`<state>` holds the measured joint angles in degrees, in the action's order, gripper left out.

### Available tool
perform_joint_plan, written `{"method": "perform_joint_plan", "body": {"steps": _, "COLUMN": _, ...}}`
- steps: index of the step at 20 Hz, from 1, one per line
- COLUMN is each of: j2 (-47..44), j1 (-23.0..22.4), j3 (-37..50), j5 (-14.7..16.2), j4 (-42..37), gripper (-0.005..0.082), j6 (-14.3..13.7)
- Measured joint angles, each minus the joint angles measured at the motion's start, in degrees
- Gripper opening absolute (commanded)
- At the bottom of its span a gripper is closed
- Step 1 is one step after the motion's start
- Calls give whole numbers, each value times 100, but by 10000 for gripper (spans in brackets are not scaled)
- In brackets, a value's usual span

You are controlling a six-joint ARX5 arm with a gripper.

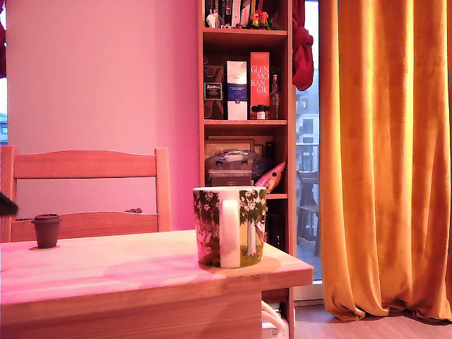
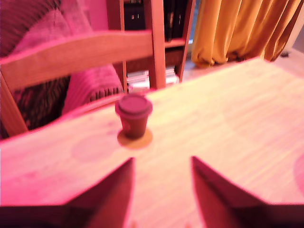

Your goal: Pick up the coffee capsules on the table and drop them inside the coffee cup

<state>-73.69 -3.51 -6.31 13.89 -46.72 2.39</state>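
Observation:
A dark brown coffee capsule (image 1: 46, 230) stands upright on the table (image 1: 127, 272) near its far edge, at the exterior view's left. A flat tan ring shows around its base. The coffee cup (image 1: 230, 226), white with green trees and its handle facing the camera, stands near the table's corner at the exterior view's right. In the wrist view the capsule (image 2: 134, 115) sits a short way ahead of my gripper (image 2: 162, 161), which is open with nothing between its fingers (image 2: 116, 190). Only a dark sliver of the arm (image 1: 6, 205) shows in the exterior view.
A wooden chair (image 1: 85, 166) with a slatted back stands just behind the table's far edge, close to the capsule. A bookshelf (image 1: 244, 106) rises behind the cup and an orange curtain (image 1: 385, 155) hangs at the exterior view's right.

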Motion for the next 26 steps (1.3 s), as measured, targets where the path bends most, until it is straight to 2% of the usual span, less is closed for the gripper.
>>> {"method": "perform_joint_plan", "body": {"steps": 9, "j2": -645, "j1": 0, "j3": 0, "j5": 0, "j4": -629, "gripper": 621, "j6": -46}}
{"method": "perform_joint_plan", "body": {"steps": 17, "j2": -1655, "j1": 0, "j3": -46, "j5": -4, "j4": -1805, "gripper": 621, "j6": -46}}
{"method": "perform_joint_plan", "body": {"steps": 26, "j2": -2889, "j1": -4, "j3": -1228, "j5": 59, "j4": -1849, "gripper": 621, "j6": -77}}
